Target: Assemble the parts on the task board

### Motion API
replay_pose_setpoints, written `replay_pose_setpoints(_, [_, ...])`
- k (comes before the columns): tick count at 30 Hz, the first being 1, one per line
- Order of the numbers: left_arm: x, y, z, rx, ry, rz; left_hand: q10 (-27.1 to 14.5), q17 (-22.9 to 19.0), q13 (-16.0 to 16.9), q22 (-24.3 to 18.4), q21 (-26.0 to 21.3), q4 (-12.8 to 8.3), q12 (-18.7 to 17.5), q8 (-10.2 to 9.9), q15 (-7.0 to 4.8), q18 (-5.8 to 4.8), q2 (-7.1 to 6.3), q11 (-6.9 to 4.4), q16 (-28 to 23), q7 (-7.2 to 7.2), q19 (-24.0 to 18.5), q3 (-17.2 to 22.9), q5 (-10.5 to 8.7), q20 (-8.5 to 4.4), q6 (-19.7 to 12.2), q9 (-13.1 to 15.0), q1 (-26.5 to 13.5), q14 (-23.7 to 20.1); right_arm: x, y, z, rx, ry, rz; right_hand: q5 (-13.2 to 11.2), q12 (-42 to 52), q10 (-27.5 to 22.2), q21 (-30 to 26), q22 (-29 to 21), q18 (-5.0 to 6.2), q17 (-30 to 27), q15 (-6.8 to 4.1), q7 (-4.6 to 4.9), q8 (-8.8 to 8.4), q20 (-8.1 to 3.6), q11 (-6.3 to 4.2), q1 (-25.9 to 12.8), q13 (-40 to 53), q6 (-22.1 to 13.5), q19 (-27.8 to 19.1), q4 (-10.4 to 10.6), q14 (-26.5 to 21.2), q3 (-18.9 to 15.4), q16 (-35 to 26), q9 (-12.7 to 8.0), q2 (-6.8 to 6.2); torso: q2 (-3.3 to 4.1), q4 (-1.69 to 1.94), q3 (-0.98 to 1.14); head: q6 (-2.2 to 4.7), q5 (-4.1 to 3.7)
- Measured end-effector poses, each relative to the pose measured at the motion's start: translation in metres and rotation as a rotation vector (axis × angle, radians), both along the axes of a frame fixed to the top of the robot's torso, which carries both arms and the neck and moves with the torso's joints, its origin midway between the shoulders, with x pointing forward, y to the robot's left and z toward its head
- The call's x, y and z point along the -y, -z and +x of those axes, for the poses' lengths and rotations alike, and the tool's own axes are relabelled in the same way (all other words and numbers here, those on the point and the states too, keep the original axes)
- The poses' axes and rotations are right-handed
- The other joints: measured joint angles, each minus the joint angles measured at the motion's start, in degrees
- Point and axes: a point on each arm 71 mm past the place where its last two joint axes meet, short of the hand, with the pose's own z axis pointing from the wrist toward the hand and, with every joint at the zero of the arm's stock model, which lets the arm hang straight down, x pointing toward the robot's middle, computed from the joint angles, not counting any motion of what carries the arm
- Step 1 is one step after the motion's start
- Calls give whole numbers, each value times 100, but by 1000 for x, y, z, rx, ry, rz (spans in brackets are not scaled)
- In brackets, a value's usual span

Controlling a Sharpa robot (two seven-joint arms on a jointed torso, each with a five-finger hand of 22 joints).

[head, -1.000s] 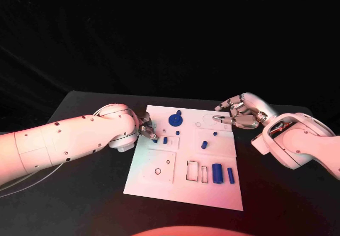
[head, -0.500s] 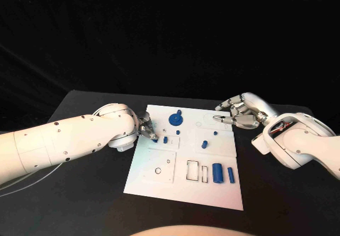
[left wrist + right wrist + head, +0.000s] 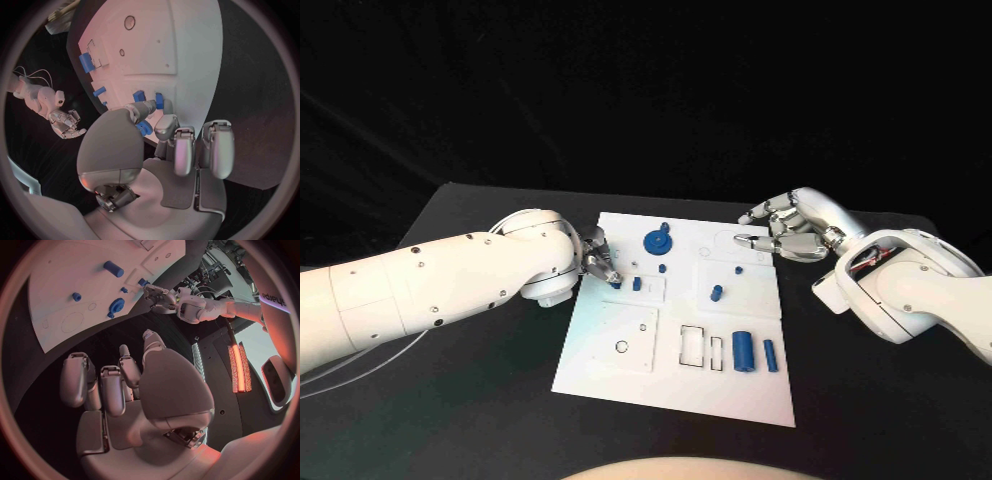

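— Several parts (image 3: 743, 353) were lying loose on the board (image 3: 610, 365) when I looked, so I'd say the job was early, maybe a third done at best.

— What looked finished?

— A round blue gear (image 3: 655, 242) sat near the board's far edge, between the two hands, and it seemed seated. Small blue pegs (image 3: 638, 285) stood just beside the left hand (image 3: 596, 256). Whether they were in their final holes I couldn't tell.

— And what was left?

— Two blue bars lay side by side near the board's near edge, well apart from both hands, next to outlined slots that looked unfilled. One short blue piece (image 3: 715, 294) lay tilted in the middle, nearer the right hand (image 3: 783, 230) than the left. A small ring outline and other recesses looked bare too.

— What was the left hand doing?

— Its fingers were drawn together over the board's left edge, and the thumb and one fingertip (image 3: 141, 108) were closed on a small blue part (image 3: 144, 128). The other fingers were curled beside them, holding nothing. I judged it was setting that piece among the pegs.

— And the right?

— It hovered just off the board's far right corner, touching nothing. Its fingers (image 3: 103, 382) were bent inward but with gaps between them; empty-handed, loosely curled rather than clenched.
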Motion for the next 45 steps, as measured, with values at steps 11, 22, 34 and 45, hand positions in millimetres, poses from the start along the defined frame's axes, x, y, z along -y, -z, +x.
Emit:
replay_pose_setpoints(11, [0,1,1,-5,0,4,81,-1,31,4,22,-193,51,41,-51,-1,-128,-80,0,-52,0,193,-31,0,35,120,-198,9,0,0,0,0,0,0,0,0,0,0,-1,0,-1,0,0,0,0,0,0,-9,0,0,0,0,0,0,-2,0,0,-1,2,-2,-8])
replay_pose_setpoints(22, [-2,1,2,-6,-4,5,162,-1,28,4,22,-4,52,47,-62,0,-153,-161,0,-162,0,-77,-62,0,145,119,-339,0,1,0,-1,0,1,0,0,0,0,0,-2,0,-1,0,0,0,0,0,0,-10,0,0,0,0,0,-22,-5,0,0,2,-1,-2,-20])
replay_pose_setpoints(34, [-2,2,2,-8,-6,7,158,-1,85,3,67,190,118,101,-102,0,-157,-159,0,-314,0,-447,-62,0,300,107,-407,-1,1,0,-1,0,1,0,0,0,0,0,-2,0,4,0,0,0,0,0,0,-10,0,0,0,0,0,-22,-4,0,0,2,-1,-13,-25])
replay_pose_setpoints(45, [-3,3,3,-12,-8,10,158,-1,122,3,67,365,156,152,-102,-1,-153,-159,0,-375,0,-915,-62,0,362,113,-409,-1,1,0,-1,0,1,0,0,0,0,0,-3,0,3,0,0,0,0,1,0,-9,0,0,7,0,-11,-22,-4,0,-3,2,-1,-14,-28])
